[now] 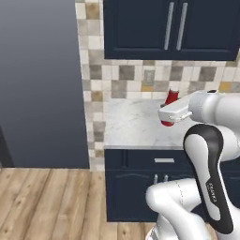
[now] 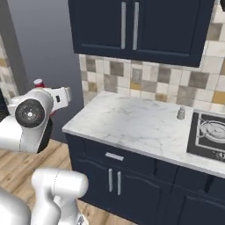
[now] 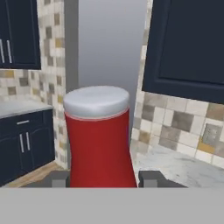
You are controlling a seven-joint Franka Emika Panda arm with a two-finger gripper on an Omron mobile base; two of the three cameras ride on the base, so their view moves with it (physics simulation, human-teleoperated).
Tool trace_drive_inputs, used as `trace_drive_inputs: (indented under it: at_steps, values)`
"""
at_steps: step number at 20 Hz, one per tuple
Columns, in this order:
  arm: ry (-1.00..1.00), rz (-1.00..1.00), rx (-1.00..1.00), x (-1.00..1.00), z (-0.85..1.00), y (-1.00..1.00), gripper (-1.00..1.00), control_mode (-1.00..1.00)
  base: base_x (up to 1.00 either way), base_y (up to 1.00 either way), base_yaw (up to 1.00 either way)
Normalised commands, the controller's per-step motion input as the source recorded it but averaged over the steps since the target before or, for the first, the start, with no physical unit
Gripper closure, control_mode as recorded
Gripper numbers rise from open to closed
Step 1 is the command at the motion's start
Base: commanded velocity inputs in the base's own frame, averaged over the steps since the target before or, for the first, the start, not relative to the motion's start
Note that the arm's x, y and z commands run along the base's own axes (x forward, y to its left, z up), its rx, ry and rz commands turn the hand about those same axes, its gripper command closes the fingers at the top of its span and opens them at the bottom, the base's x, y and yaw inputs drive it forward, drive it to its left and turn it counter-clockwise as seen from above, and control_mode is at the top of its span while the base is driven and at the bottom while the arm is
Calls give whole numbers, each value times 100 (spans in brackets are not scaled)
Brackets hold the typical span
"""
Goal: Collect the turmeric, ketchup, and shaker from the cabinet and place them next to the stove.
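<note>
Hand view: the ketchup (image 3: 99, 138) sits upright between our two dark fingertips (image 3: 59, 178), one at each side of its middle, white cap up. The jaws look clamped on it, pads against the red body, bottle's long axis running vertical across the line between the jaws. So we're carrying it.

Left base view puts the gripper (image 1: 171, 114) in the air in front of the marble counter (image 1: 131, 126), with the bottle's red showing above and below the hand. Bottom of the bottle is up in the air, clear of the counter surface.

Right base view: the shaker (image 2: 180, 113) already stands on the counter just beside the stove (image 2: 210, 134), on its left edge. The gripper (image 2: 59, 97) is well apart from that spot, off the far left end of the counter, so the drop zone lies to our right, along the counter's length toward the burners. That's the relation the next move hangs on, in our judgement: a sideways carry to the right with the bottle kept upright, set down clear of the shaker.

The cabinet (image 2: 132, 26) above has both doors shut. The turmeric we can't locate. Judgement: shaker done, ketchup in transit, turmeric outstanding.
</note>
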Motion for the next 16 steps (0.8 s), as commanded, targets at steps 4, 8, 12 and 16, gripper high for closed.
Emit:
trace_drive_inputs:
  at_steps: [4, 8, 12, 16]
  values:
    - [0, 0, 0, 0, 0, 0, 100, 100, 12, -100, -26]
    - [0, 0, 0, 0, 0, 0, 100, 100, 18, -98, -24]
    - [0, 0, 0, 0, 0, 0, 100, 100, 32, -69, -29]
    - [0, 0, 0, 0, 0, 0, 100, 100, 36, -22, -36]
